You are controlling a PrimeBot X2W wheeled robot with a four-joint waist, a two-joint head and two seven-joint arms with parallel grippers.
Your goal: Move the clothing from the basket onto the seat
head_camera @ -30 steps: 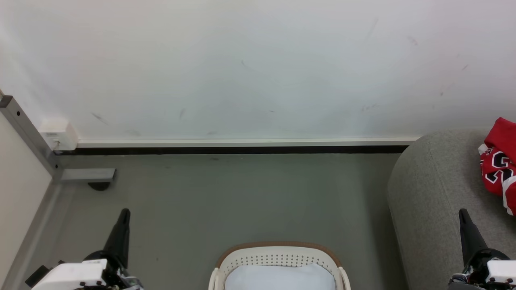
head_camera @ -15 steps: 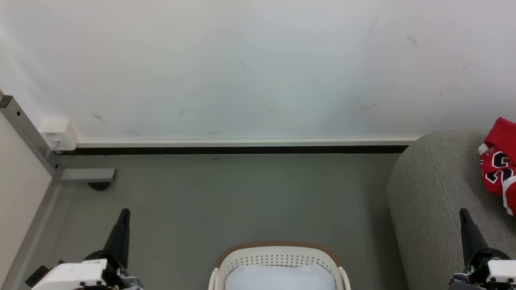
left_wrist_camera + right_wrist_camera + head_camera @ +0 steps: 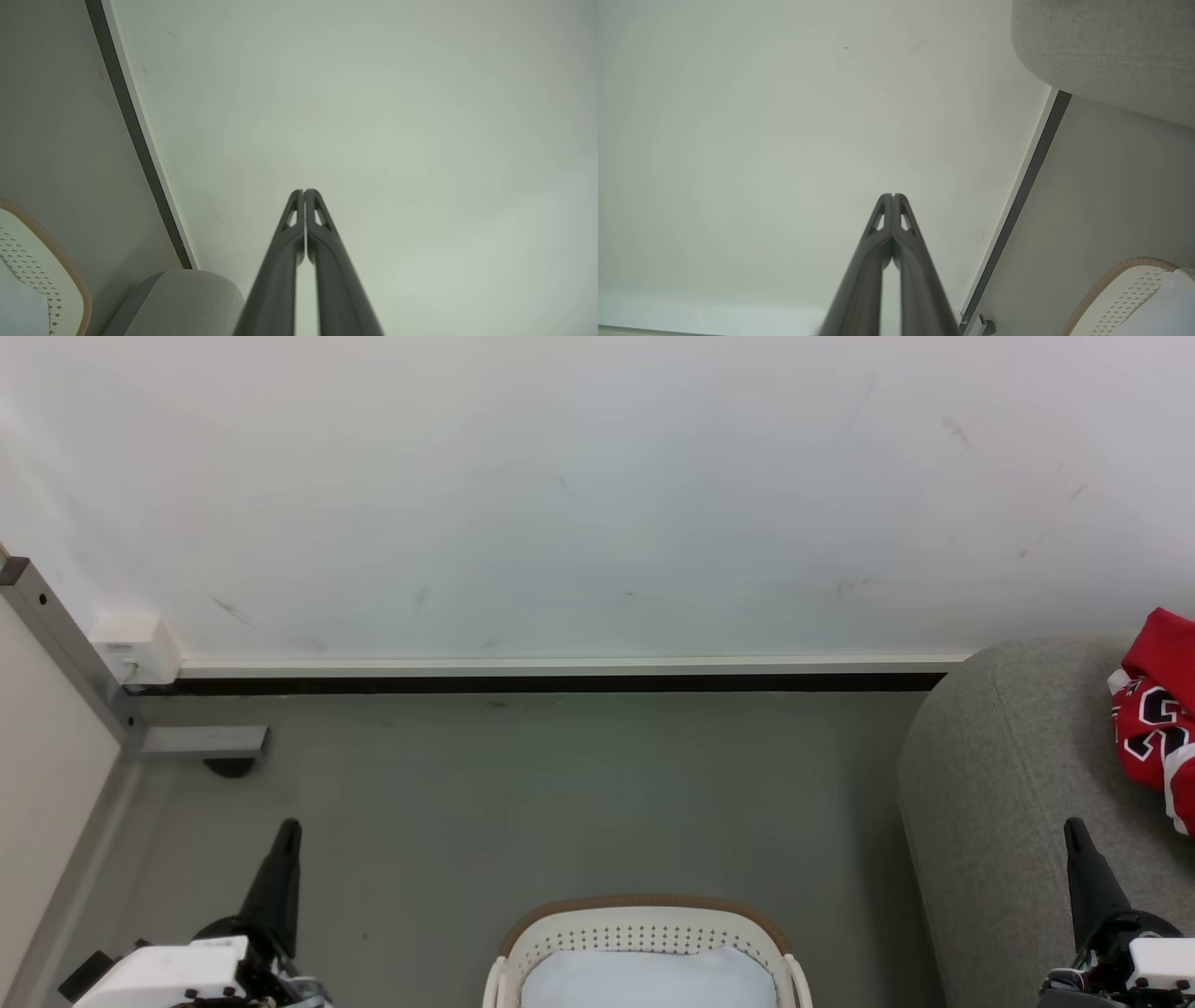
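Closed jaws on both arms, each pair of dark fingers pressed together with nothing between them. From the head view, the left gripper (image 3: 288, 831) sits at the lower left above the grey floor (image 3: 523, 784), and the right gripper (image 3: 1074, 831) sits at the lower right in front of the seat (image 3: 1008, 784). The basket (image 3: 644, 903) stands on the floor between them at the bottom edge, with a pale bluish-white surface (image 3: 644, 980) visible inside it. The clothing (image 3: 1153, 709), red with black-and-white numerals, lies on the seat at the far right edge, well apart from the basket. A white wall (image 3: 597, 495) with a dark baseboard (image 3: 560, 683) runs behind. From the left wrist view, the left gripper (image 3: 304, 191) points at the wall, with the basket's rim (image 3: 70, 275) and a rounded corner of the seat (image 3: 187, 298) at the lower left. From the right wrist view, the right gripper (image 3: 893, 196) also points at the wall; the seat (image 3: 1111, 56) is at the upper right and the basket (image 3: 1120, 268) at the lower right.
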